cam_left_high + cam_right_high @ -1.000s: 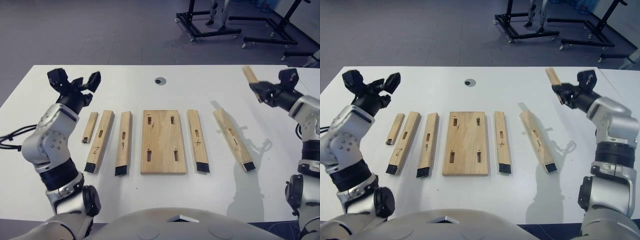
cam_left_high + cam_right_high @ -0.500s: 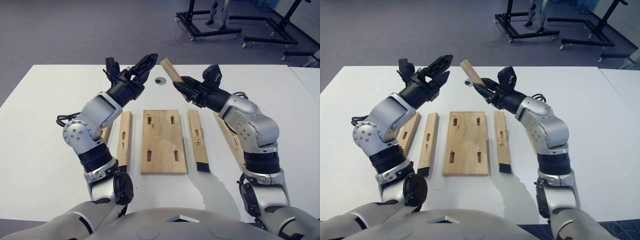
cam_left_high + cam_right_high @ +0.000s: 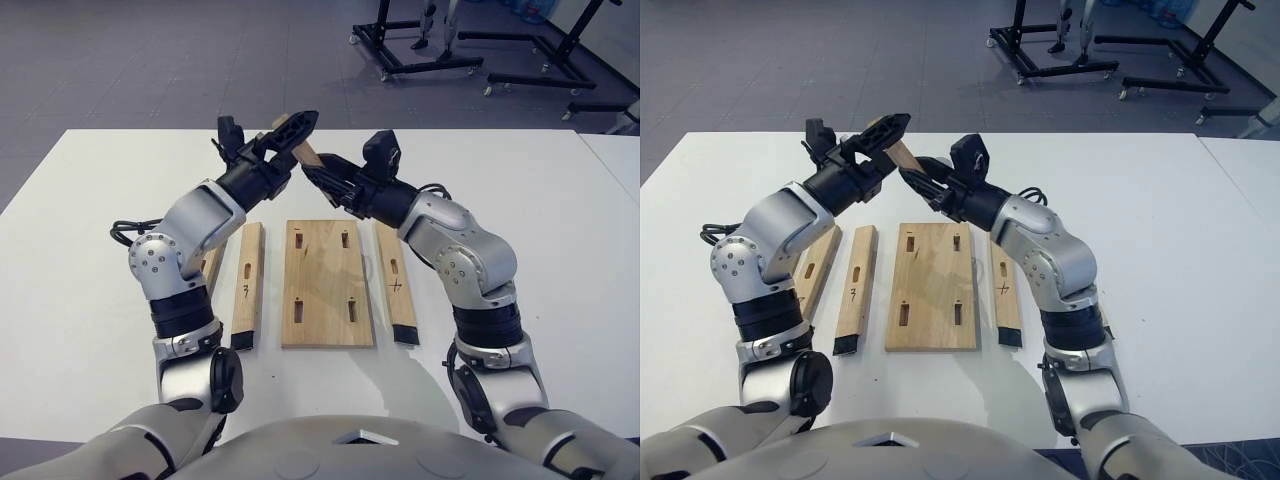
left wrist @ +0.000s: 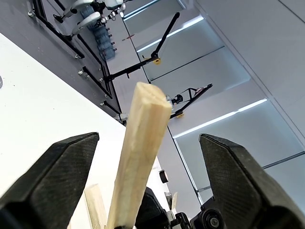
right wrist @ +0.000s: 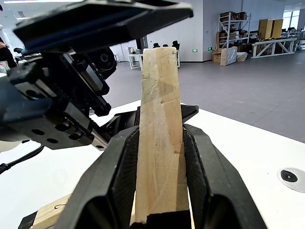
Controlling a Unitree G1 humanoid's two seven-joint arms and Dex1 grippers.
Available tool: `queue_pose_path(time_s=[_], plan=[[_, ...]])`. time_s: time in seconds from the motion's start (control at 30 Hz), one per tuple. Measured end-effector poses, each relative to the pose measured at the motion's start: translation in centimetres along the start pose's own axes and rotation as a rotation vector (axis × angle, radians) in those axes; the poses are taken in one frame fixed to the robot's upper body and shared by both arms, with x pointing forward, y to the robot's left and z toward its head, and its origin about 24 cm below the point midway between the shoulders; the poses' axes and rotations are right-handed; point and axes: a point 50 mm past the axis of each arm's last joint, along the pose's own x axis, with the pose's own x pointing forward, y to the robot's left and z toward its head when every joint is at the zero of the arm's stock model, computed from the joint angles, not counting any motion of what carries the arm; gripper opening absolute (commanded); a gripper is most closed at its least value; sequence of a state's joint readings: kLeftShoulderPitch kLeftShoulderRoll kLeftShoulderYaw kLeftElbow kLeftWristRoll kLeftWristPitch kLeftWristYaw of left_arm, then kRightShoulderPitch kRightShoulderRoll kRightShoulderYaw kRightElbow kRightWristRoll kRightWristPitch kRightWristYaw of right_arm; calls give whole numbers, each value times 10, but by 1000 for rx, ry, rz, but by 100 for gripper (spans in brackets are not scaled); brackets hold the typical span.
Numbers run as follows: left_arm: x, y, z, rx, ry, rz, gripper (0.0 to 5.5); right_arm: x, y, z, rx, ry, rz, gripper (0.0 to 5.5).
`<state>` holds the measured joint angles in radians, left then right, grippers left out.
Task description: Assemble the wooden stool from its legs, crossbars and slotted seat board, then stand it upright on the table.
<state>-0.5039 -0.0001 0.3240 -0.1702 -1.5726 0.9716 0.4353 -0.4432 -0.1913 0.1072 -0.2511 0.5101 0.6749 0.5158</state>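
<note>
The right gripper [image 3: 326, 178] clamps a short pale wooden crossbar [image 3: 300, 150] in the air beyond the far edge of the slotted rectangular seat board [image 3: 320, 290]. The left gripper [image 3: 291, 127] gapes around its top. The black-tipped wooden legs [image 3: 246, 285] lie flat and unjoined, so assembly looks barely begun.

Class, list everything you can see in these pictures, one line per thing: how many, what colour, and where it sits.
table: one, white, under all the parts.
seat board: one, pale wood with four slots, flat at the table's middle.
legs: four in sight, pale wood with black feet, flat on the table; two left of the seat board, two right of it.
crossbar: one, pale wood, held in the air above the seat board's far end.
wheeled stands: at least two, black, on the grey floor beyond the table.
left gripper: one, black, open, a finger on either side of the crossbar's free end.
right gripper: one, black, shut on the crossbar.
</note>
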Motion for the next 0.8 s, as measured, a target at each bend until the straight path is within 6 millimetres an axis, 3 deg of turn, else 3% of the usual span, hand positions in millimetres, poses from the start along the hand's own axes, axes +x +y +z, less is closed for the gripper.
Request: queue_pose_path(time_s=[0.13, 0.6, 0.8], plan=[[-1, 0, 1, 6, 1, 4, 359, 1, 0, 0, 1, 0, -5, 128], [-2, 4, -1, 6, 4, 33, 129, 1, 4, -3, 3, 6, -2, 128], [-2, 7, 0, 33, 8, 70, 62, 0, 5, -3, -6, 10, -2, 128]])
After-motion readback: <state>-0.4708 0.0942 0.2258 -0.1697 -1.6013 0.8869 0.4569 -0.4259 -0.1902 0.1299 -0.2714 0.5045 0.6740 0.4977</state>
